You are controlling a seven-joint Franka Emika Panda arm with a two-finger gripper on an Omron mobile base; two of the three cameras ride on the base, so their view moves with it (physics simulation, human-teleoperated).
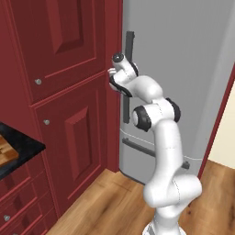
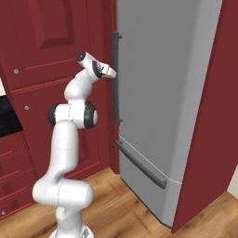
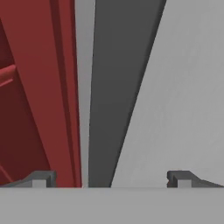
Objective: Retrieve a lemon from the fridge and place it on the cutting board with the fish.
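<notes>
Cutting board (image 1: 5, 153) corner on dark counter far left, well apart from work. Red cabinets (image 1: 64, 92) next. Gripper (image 3: 111, 179) at fridge (image 2: 172, 93), fingers spread wide, straddling vertical door handle (image 3: 116, 87), likely lining up to pull. Door closed, lemon presumably inside. Hand view gives straddle; right base view shows lower drawer handle (image 2: 142, 167).
</notes>
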